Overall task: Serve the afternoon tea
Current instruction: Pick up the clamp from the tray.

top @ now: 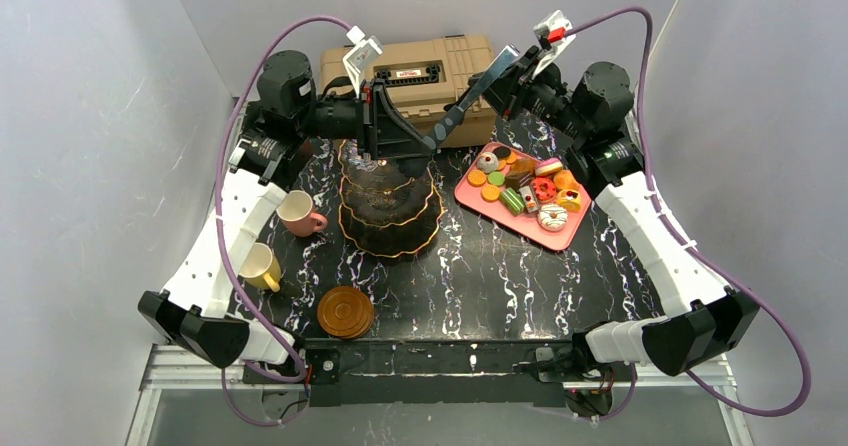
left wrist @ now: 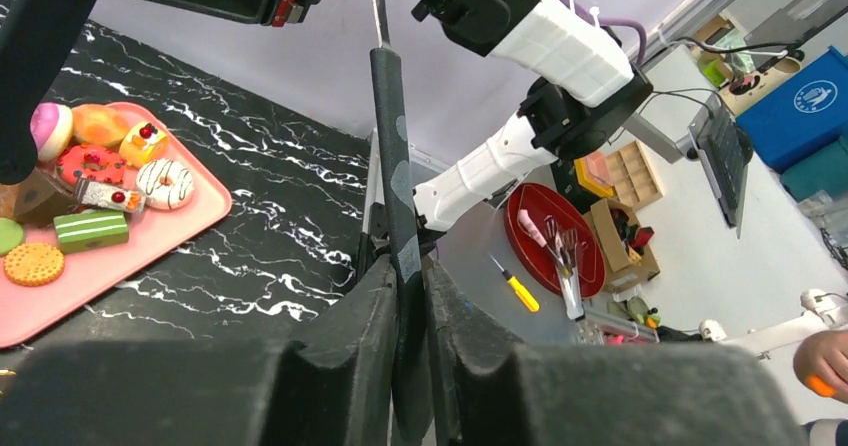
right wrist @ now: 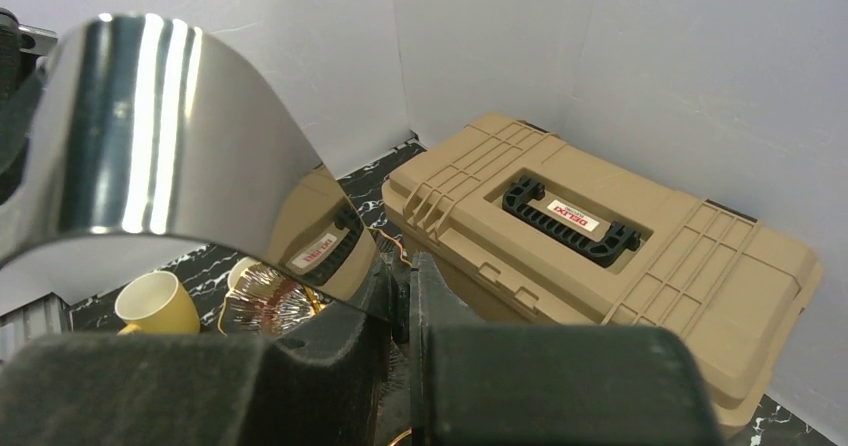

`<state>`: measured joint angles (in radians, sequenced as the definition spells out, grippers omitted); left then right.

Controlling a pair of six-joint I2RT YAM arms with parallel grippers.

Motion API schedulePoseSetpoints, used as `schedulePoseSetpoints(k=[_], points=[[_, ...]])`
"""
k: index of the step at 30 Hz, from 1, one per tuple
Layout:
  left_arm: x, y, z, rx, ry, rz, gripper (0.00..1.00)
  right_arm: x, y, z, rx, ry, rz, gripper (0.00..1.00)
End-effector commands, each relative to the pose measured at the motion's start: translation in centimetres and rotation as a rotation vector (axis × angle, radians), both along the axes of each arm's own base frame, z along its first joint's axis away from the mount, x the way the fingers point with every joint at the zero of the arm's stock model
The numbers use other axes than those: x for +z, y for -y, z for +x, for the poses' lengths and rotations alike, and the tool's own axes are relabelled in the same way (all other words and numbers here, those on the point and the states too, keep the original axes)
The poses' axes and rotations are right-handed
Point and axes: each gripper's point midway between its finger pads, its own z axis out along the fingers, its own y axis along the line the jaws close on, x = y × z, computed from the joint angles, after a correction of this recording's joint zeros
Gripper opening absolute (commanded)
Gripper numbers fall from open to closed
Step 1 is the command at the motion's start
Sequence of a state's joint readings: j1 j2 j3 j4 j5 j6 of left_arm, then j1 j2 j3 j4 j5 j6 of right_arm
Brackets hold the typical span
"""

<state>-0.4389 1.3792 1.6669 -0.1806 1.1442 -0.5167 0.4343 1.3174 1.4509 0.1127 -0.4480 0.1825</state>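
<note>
Steel tongs (right wrist: 150, 136) are pinched at the bend by the right gripper (right wrist: 402, 276) and on one dark arm by the left gripper (left wrist: 410, 271), above the black stand (top: 390, 216) at centre; pastries (top: 525, 188) are set out at two o'clock.

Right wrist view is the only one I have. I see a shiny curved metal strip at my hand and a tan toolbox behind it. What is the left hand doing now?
Observer: The left hand is shut on the lower end of a long dark tool. The tool runs up to your right hand, so both hands hold it.
Operator: Thank you. Where are the pastries? I cannot see them.
Observer: The pastries lie on a pink tray, to the right of the tiered stand.
</note>
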Motion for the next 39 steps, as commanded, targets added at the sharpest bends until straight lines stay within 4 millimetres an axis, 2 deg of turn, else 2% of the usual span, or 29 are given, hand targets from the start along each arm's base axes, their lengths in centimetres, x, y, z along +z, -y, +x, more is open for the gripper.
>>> schedulePoseSetpoints(k=[1,4,6,8,14,22,28,31,33,35,38,39], points=[[-0.2,-0.2,-0.9,-0.023,0.021,0.013,0.17,3.7,0.2,-1.1,0.007,0.081,0.039,0.15],[0.0,-0.2,-1.8,-0.046,0.034,-0.003,0.30,3.4,0.2,-1.0,0.004,0.076,0.033,0.15],[0.0,-0.3,-2.2,-0.056,0.047,-0.004,0.33,3.2,0.1,-0.9,0.006,0.073,0.030,0.15],[-0.1,-0.4,-2.3,-0.057,0.060,0.000,0.27,3.2,0.0,-1.0,0.012,0.070,0.030,0.15],[-0.5,-0.5,-1.9,-0.045,0.158,0.005,0.01,3.4,-0.5,-1.6,0.056,0.023,0.084,0.15],[0.3,-0.3,-1.4,-0.036,0.256,-0.035,0.00,4.8,-1.4,-5.3,0.238,-0.098,0.323,0.17],[0.2,-0.4,-1.4,-0.039,0.284,-0.025,0.00,4.7,-2.1,-7.3,0.356,-0.240,0.377,0.17],[-0.3,-0.4,-1.4,-0.035,0.283,-0.020,0.00,5.3,-2.0,-8.6,0.402,-0.278,0.418,0.19],[-0.5,-0.4,-1.4,-0.032,0.282,-0.019,0.00,5.8,-1.9,-9.2,0.416,-0.287,0.429,0.25],[-0.3,-0.4,-1.4,-0.032,0.283,-0.022,0.00,5.9,-1.7,-9.3,0.408,-0.293,0.428,0.37],[0.7,-0.5,-2.0,-0.042,0.289,-0.044,0.00,4.3,-1.6,-8.7,0.340,-0.316,0.358,0.67],[1.3,-0.7,-2.4,-0.046,0.292,-0.056,0.00,3.8,-1.5,-8.5,0.319,-0.317,0.333,0.80]])
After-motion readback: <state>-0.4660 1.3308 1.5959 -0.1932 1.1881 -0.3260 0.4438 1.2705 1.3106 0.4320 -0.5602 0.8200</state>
